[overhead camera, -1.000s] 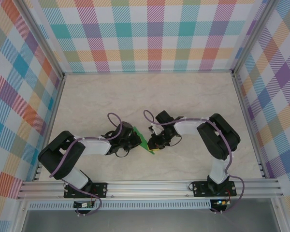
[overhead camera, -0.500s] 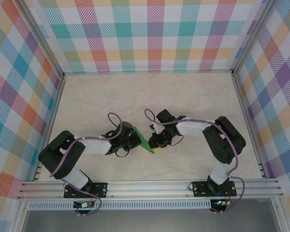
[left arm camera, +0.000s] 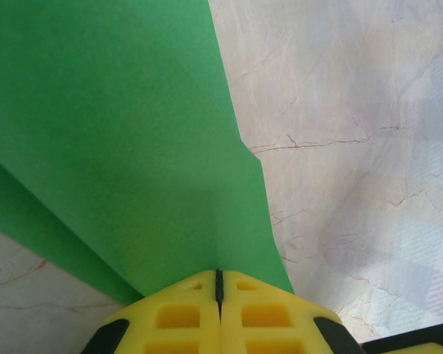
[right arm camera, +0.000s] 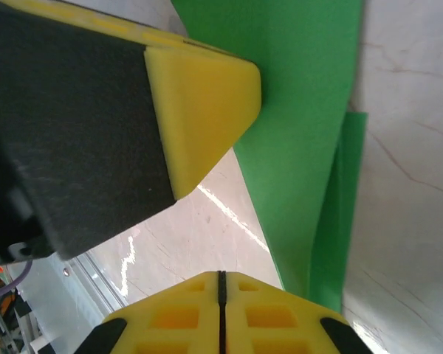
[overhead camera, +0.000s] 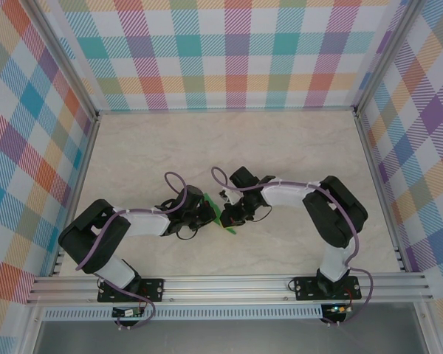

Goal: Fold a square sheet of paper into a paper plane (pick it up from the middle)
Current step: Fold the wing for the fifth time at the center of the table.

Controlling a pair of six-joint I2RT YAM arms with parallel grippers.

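Top external: arms bent inward; left gripper (overhead camera: 204, 212), right gripper (overhead camera: 231, 219) pressed closed at paper (overhead camera: 215, 212).

Inspector: Overhead?
Assessor: Sheet of paper (overhead camera: 216, 211) part-covered by left gripper (overhead camera: 204, 214) and right gripper (overhead camera: 232, 215); creases too small to make out.
Inspector: Left wrist?
Assessor: Sheet runs off top and left edges; its held end vanishes between the fingers (themselves cut off at the bottom).
Inspector: Right wrist?
Assessor: Sheet cut at top; lower end hidden behind the fingers, contact undeterminable.
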